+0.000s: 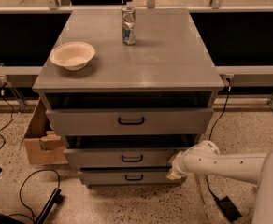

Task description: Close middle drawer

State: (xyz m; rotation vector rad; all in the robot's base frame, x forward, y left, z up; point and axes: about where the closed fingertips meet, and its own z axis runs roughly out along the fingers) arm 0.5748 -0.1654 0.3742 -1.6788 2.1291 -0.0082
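Observation:
The middle drawer [127,157] is the second of three in the grey cabinet, with a short flat front and a small black handle [132,158]. It stands pulled out a little, with a dark gap above its front. My white arm reaches in from the right. My gripper [175,168] is at the right end of the middle drawer's front, low beside the cabinet's right corner. The top drawer [129,121] also stands a little open. The lowest drawer [132,177] sits below.
A beige bowl [72,55] and a can [128,25] stand on the cabinet top [164,55]. A cardboard box [40,139] sits on the floor left of the cabinet. Black cables lie on the speckled floor at left [31,190] and right [220,202].

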